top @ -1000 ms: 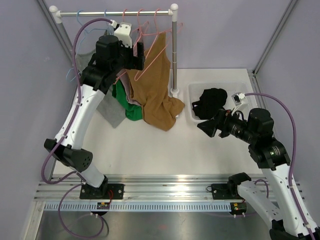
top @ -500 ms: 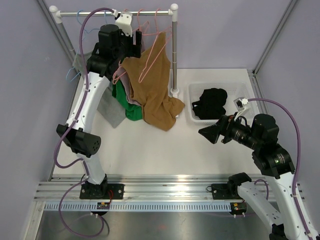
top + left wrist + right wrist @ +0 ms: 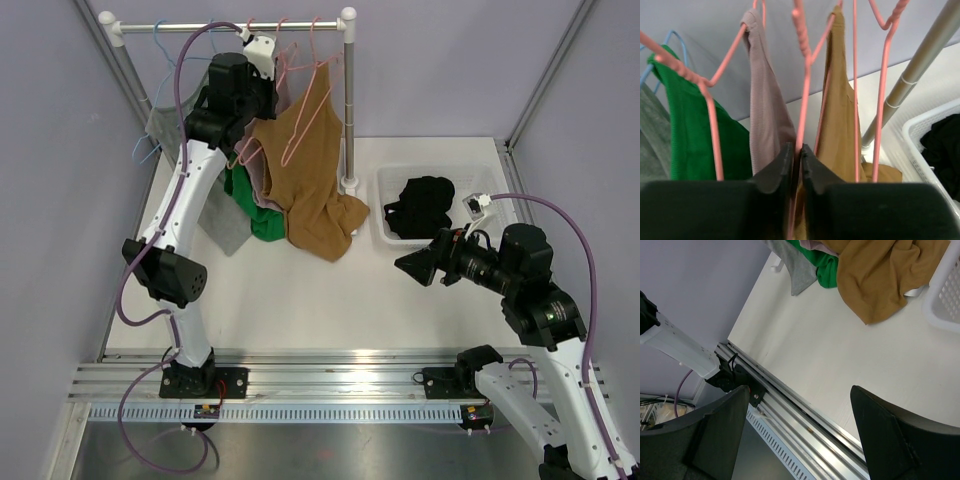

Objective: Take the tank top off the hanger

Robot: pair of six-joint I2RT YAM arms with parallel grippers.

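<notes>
A brown tank top (image 3: 310, 170) hangs from a pink hanger (image 3: 300, 110) on the white rail (image 3: 200, 25), its hem pooled on the table. My left gripper (image 3: 272, 85) is up at the rail. In the left wrist view that gripper (image 3: 799, 150) is shut on a pink hanger wire (image 3: 802, 100), between a mauve top (image 3: 765, 115) and the brown tank top (image 3: 840, 125). My right gripper (image 3: 415, 262) hovers open over the table's right side, holding nothing. The right wrist view has the right gripper (image 3: 800, 425) wide apart and the brown tank top (image 3: 880, 275) far off.
Green (image 3: 250, 200) and grey (image 3: 225, 225) garments hang left of the brown one. A white bin (image 3: 385, 225) with a black garment (image 3: 425, 200) sits at the right. The rack's upright pole (image 3: 348, 100) stands beside the brown top. Several pink hangers crowd the rail.
My left gripper has moved toward the rail, dropping slightly, and closed from wide open onto the pink hanger wire. The right arm drew back slightly, still open.
</notes>
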